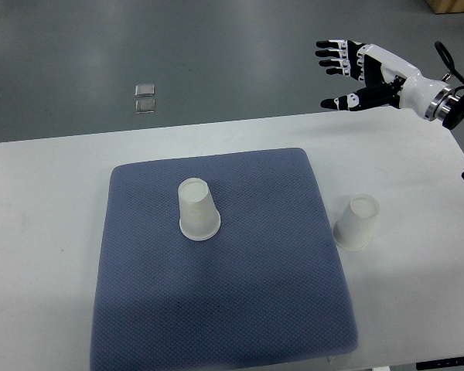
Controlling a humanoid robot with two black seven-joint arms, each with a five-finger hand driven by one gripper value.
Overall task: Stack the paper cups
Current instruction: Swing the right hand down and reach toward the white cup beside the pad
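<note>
Two cups wait for me, both upside down with their wide rims on the surface. Taking the mat [224,309] as my landmark: one cup [199,209] stands on it, slightly toward its far-left part, and the second cup [356,222] stands just off its right edge on the bare table [39,232], not touching the fabric as far as I can tell.

My right hand [349,71] hangs in the air beyond the mat's far-right corner, past the table's far edge. Its fingers are spread and relaxed, thumb apart from the rest, holding nothing. I see no left arm at all.

What matters for the coming move is this: the second cup lies nearly straight below the hand in the picture, that is, toward me and down, well apart from it. Each cup's long axis runs upright, tapering upward to the closed base. I judge the right hand is the one to use, and the off-mat cup its nearer target; a grasp around its sides would let me carry it leftward over the mat cup and lower it on.
</note>
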